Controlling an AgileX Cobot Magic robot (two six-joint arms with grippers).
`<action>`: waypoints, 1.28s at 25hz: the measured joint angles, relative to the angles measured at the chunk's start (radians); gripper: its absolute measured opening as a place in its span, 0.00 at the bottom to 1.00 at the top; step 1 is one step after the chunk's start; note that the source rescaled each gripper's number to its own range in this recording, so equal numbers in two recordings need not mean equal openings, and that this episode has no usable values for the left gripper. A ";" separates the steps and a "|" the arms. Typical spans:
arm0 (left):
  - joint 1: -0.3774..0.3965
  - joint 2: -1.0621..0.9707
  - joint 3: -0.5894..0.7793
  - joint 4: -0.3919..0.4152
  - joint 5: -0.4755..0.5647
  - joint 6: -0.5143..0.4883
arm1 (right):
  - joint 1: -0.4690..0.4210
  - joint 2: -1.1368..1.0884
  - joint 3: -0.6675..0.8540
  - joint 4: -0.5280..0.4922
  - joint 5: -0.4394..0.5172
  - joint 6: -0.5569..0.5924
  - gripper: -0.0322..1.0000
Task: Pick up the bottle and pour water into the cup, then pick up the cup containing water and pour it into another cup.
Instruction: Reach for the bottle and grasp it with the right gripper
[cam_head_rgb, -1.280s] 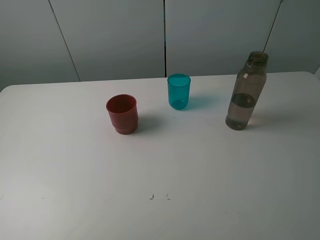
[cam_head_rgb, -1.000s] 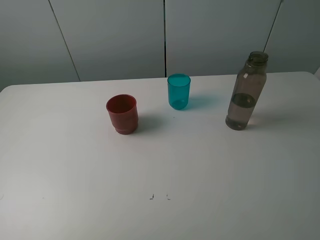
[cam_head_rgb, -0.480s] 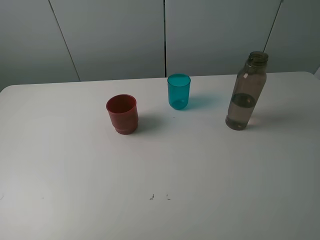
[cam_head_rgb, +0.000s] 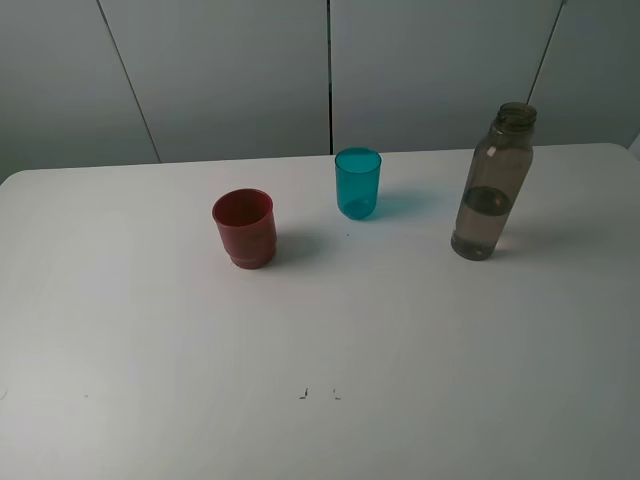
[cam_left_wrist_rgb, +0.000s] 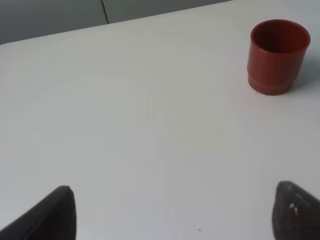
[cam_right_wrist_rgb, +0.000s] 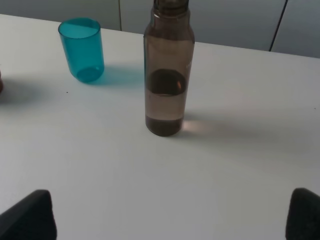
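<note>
Two spread, empty grippers are recorded: the right gripper (cam_right_wrist_rgb: 165, 215) faces the upright bottle (cam_right_wrist_rgb: 169, 75), ahead and well apart, with the teal cup (cam_right_wrist_rgb: 82, 50) beyond; the red cup (cam_left_wrist_rgb: 277, 55) stands ahead of the left gripper (cam_left_wrist_rgb: 172, 212). The first step is judged unstarted; an advance and a closure round the bottle's body are called for. Only the tips of the jaws are shown, and the bottle's mouth is cut off in the right wrist view.

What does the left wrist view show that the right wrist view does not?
Only the left wrist view: the dark red cup whole, and the open left gripper. Only the right wrist view: the teal-blue tumbler, the smoky grey-brown bottle, partly filled, and the open right gripper. Both: the white table, with nothing held.
</note>
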 joint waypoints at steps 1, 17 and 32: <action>0.000 0.000 0.000 0.000 0.000 0.000 | 0.000 0.000 0.000 0.000 0.000 0.000 1.00; 0.000 0.000 0.000 0.000 0.000 0.000 | 0.000 0.000 0.000 0.125 0.000 0.002 1.00; 0.000 0.000 0.000 0.000 0.000 0.000 | -0.006 0.220 -0.117 0.119 -0.223 0.006 1.00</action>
